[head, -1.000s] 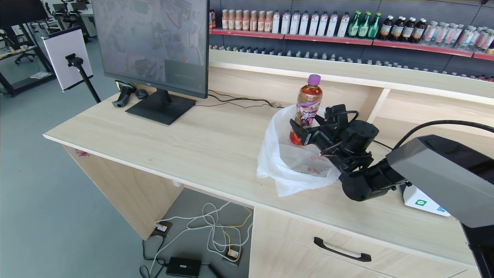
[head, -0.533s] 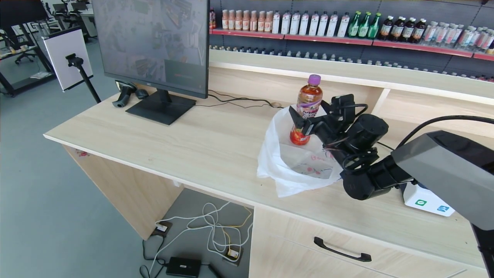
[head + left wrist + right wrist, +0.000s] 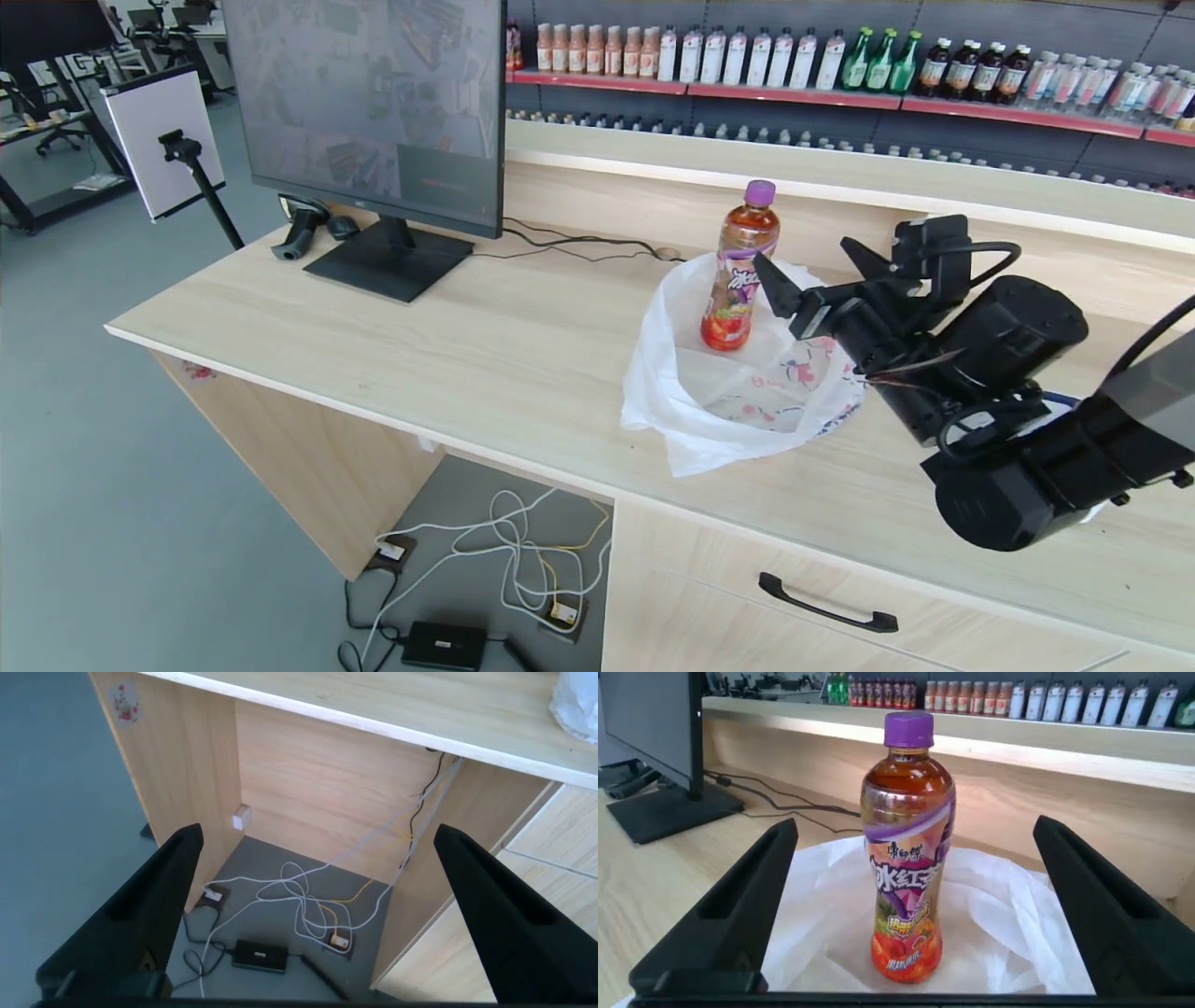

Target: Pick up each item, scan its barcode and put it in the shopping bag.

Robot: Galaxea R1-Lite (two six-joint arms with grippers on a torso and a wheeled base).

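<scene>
The tea bottle (image 3: 742, 271) with a purple cap stands upright inside the open mouth of the white plastic shopping bag (image 3: 665, 411), which sits on the wooden tabletop (image 3: 448, 345). The right tool (image 3: 805, 259) hangs just beside the bottle on its right, fingers spread and released, pointing toward it without touching. The left tool (image 3: 318, 831) is spread wide too, grasping nothing, and faces the tangled cables (image 3: 313, 905) on the floor under the tabletop. A monitor (image 3: 364, 103) stands at the tabletop's far left with a handheld scanner (image 3: 297, 233) beside its base
</scene>
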